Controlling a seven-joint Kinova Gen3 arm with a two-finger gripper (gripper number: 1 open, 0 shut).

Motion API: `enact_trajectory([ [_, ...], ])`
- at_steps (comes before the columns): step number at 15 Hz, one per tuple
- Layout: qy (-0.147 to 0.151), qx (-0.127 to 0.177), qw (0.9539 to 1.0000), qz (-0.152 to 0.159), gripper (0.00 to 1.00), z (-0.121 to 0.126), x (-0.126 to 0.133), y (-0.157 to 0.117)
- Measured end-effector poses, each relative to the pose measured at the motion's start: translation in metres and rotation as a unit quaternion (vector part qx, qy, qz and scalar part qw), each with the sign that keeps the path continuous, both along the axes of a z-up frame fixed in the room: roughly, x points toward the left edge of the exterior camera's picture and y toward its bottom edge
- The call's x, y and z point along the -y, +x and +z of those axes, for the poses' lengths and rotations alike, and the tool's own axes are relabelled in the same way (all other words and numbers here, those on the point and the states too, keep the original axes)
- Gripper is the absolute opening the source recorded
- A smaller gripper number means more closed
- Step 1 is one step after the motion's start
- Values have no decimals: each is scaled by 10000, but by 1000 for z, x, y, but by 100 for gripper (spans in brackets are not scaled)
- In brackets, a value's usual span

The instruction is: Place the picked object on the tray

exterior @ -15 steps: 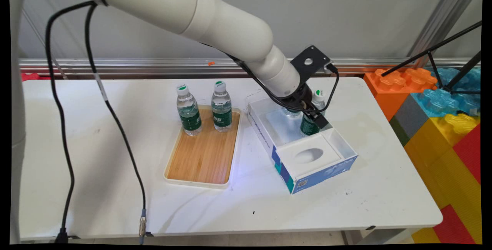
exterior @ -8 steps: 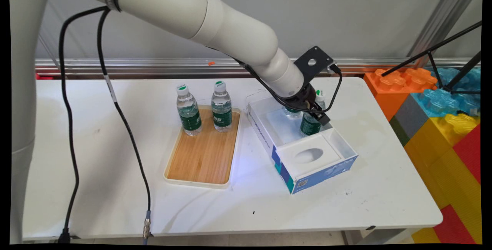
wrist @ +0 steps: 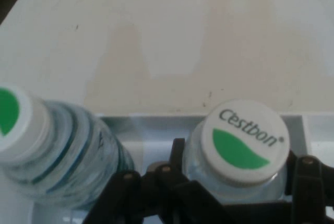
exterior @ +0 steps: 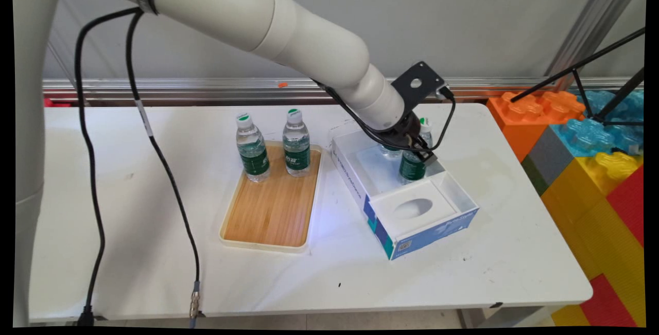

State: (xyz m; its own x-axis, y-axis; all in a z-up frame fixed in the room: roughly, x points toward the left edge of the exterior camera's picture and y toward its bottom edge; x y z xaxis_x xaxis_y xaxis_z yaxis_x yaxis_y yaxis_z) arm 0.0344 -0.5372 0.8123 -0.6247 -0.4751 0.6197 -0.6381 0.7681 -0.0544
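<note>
We see the gripper (wrist: 237, 182) clamped on the neck of a water bottle (exterior: 413, 160) standing in the far part of the open white box (exterior: 458, 196). A second bottle (wrist: 57, 156) stands just left of it in the box, and two more bottles (exterior: 252, 150) stand on the wooden tray (exterior: 267, 206) to the left.

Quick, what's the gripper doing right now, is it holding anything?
Gripper: shut on the water bottle with the Cestbon cap, inside the white box; jaws sit either side of its neck.
</note>
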Motion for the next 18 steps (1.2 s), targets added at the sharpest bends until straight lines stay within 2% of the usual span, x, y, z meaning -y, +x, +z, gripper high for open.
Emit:
enact_trajectory([
  [3,-14,-79,10000,23,0,14,-1,5],
  [7,-44,-233,9997,27,0,46,-1,11],
  [11,-18,-400,9992,55,0,98,-8,28],
  [15,141,-496,9987,-41,0,159,-28,60],
  [18,270,-494,9984,-102,0,188,-42,83],
])
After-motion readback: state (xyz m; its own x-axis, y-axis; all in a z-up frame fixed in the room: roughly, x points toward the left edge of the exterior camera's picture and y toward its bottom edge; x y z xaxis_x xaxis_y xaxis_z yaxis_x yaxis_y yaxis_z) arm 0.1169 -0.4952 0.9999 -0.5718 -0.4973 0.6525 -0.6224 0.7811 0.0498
